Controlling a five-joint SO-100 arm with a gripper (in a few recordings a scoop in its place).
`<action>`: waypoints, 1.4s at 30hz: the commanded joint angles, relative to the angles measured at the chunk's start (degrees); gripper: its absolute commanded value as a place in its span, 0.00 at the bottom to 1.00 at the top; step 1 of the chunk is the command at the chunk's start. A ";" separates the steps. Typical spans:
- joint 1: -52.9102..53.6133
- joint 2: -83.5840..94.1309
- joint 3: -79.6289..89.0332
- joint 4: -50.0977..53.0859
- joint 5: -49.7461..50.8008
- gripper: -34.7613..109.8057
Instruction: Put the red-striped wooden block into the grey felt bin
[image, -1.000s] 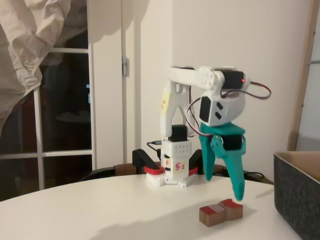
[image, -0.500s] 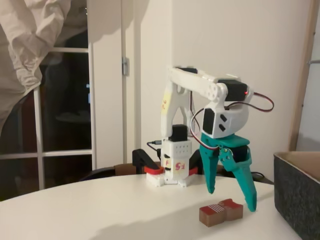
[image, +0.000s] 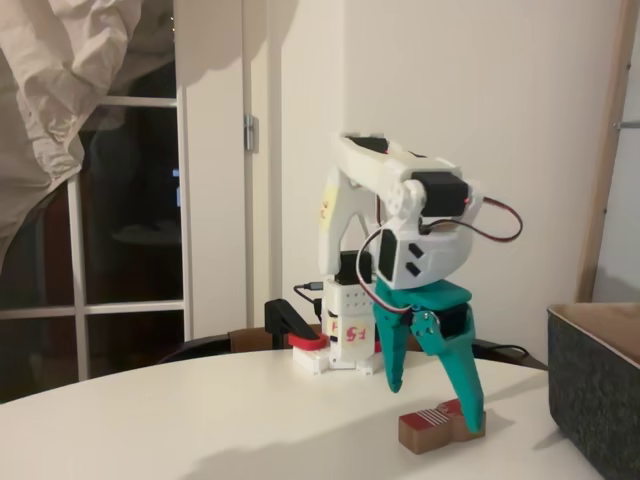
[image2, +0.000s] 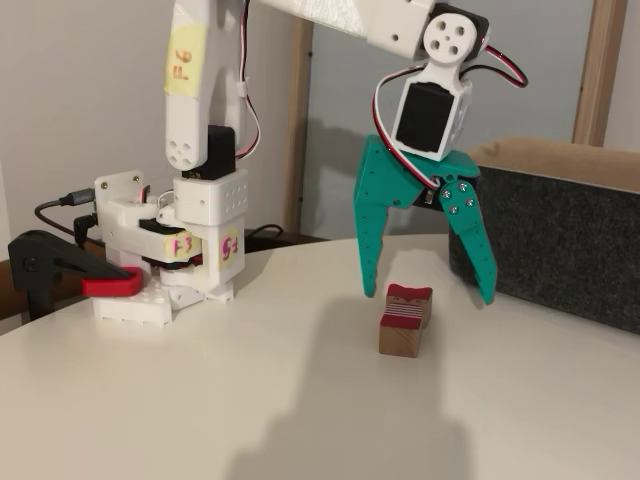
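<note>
The red-striped wooden block (image: 440, 428) (image2: 403, 320) lies flat on the white table, its white-striped end toward the camera in both fixed views. My green gripper (image: 435, 407) (image2: 428, 295) hangs open just over the block's far end. One fingertip (image2: 367, 292) is on the left of the block and the other (image2: 488, 296) on the right, and neither touches it. The grey felt bin (image: 595, 400) (image2: 560, 235) stands at the right, close beside the block, with a tan inner lining at its rim.
The arm's white base (image2: 165, 260) (image: 345, 335) is fixed at the table's back by a black and red clamp (image2: 70, 275). The round table's front (image: 200, 430) is bare. A glass door and a hanging cloth are behind at the left.
The gripper went from open to slightly wider open. It dropped lower and shifted left, from beside the block to straddling it. The block has not moved.
</note>
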 joint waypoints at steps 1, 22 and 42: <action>0.79 1.67 0.26 -0.44 1.93 0.50; 0.00 1.58 5.80 -0.53 -3.69 0.50; -10.72 1.67 11.95 -3.16 -18.02 0.49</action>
